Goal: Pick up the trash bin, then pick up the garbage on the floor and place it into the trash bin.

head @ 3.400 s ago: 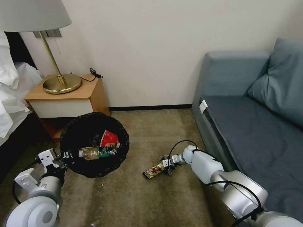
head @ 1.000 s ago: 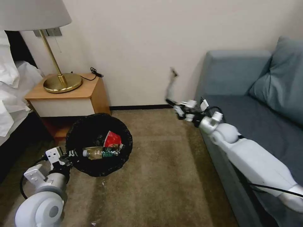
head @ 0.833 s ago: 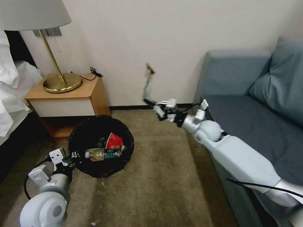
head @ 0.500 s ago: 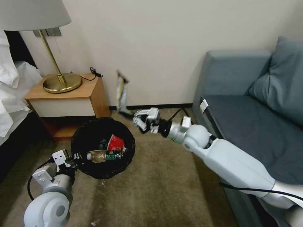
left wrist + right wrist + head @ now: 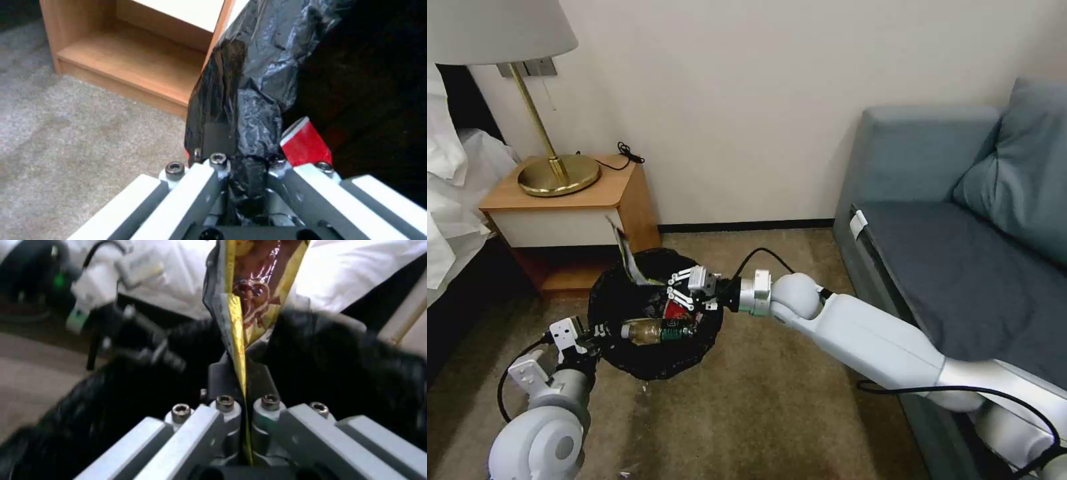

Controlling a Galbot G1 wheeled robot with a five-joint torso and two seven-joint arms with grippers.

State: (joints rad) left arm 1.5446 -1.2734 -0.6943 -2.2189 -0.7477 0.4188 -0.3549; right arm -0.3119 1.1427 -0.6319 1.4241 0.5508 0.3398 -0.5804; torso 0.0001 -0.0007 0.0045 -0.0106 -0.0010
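Both grippers clamped: right gripper (image 5: 662,283) pinched the gold wrapper (image 5: 249,300) above the trash bin (image 5: 627,347) (left gripper (image 5: 247,173) gripping its rim).

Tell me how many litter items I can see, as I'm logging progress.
3: a red-and-white snack wrapper and clear green-labelled plastic bottle inside the black-lined trash bin; a dark-and-gold wrapper in the right gripper above it. Others may be hidden.
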